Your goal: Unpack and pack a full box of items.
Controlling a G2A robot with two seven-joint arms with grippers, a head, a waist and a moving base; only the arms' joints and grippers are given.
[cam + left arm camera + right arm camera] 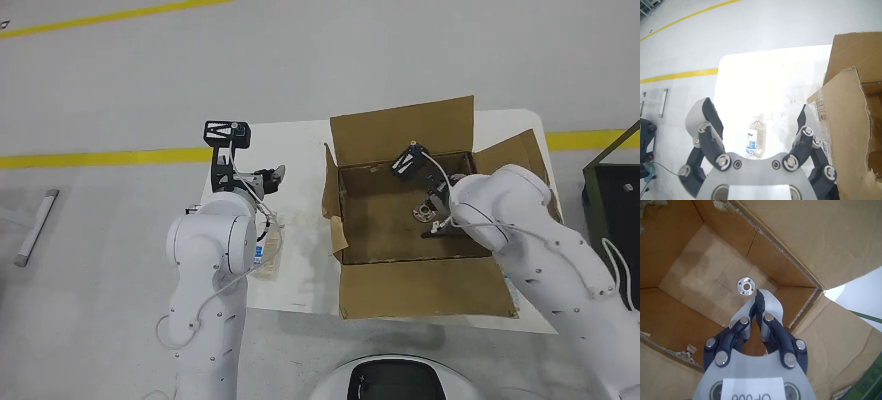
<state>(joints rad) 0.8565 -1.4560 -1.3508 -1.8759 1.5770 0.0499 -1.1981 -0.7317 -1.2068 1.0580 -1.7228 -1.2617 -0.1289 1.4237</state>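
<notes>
Where right claw (757,296) hangs pinched empty: metal flange (745,286) in cardboard box (791,237), probably stiff, slick; grip rim.
Left claw (755,108): spread wide toward clear bottle (755,138), light, crushable; take mid-body.

Top view taken from above the arms, straight down; worktop (300,160) and open box (400,130) both covered. Left wrist view aimed past the left pincer (755,104), low across the worktop, box wall at one edge. Right wrist view set close inside the box, aimed past the right pincer (758,294) at its floor. Box shared by all three views.
</notes>
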